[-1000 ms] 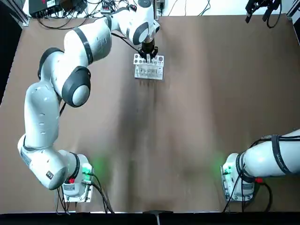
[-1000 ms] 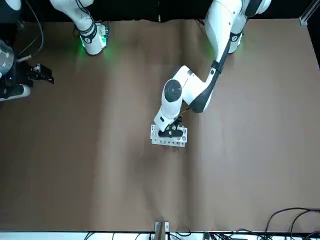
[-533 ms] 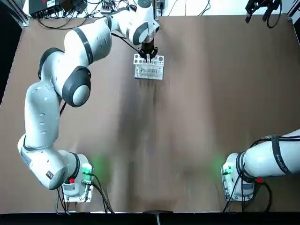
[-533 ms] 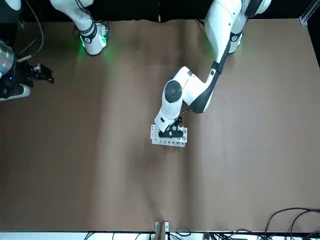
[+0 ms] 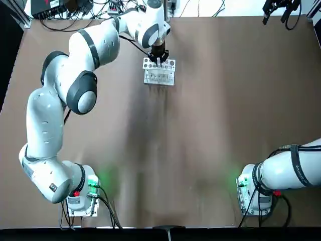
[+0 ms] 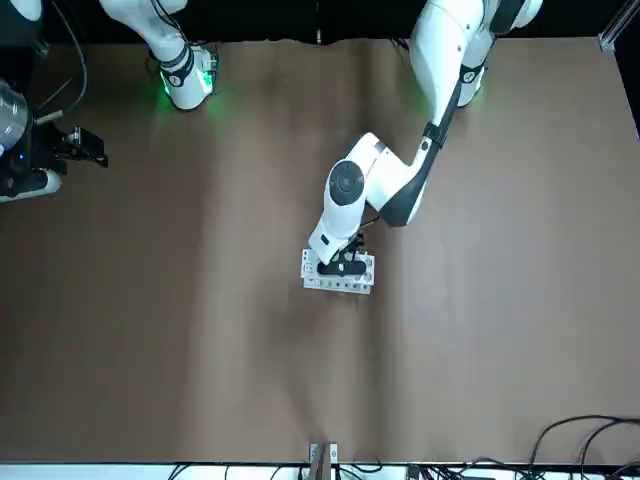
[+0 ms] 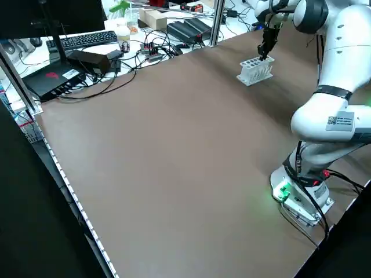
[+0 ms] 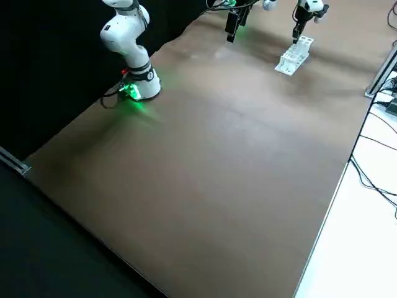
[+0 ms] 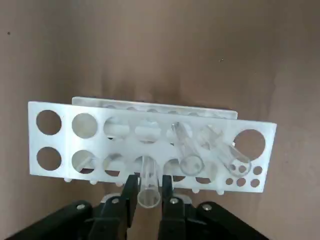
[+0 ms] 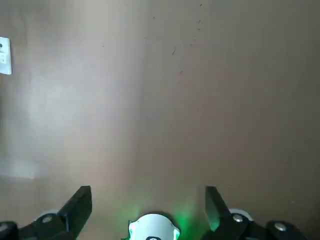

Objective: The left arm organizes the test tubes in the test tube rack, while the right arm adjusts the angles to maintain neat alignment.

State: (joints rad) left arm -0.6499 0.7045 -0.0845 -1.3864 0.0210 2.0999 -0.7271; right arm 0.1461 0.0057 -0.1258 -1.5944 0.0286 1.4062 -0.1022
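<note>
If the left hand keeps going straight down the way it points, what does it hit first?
Probably the test tube rack: the left hand is shut on a test tube directly above the rack's top plate, so the tube's lower end should meet it first.

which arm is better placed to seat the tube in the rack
Left. Its gripper is at the test tube rack, fingers shut on a tube. The right gripper is open over bare table.

Brown matte tabletop (image 5: pixel 200 125) fills most views — plain, w/ faint scuffs. Along its far edge, a white bench (image 7: pixel 87 58) w/ clutter: black keyboard (image 7: pixel 84 39), tangled black cables (image 7: pixel 145 52), cardboard box (image 7: pixel 153 18), dark flat device (image 7: pixel 55 78). Metal frame post (image 7: pixel 218 23) stands at that edge. Room beyond the near side — dark, unlit.
</note>
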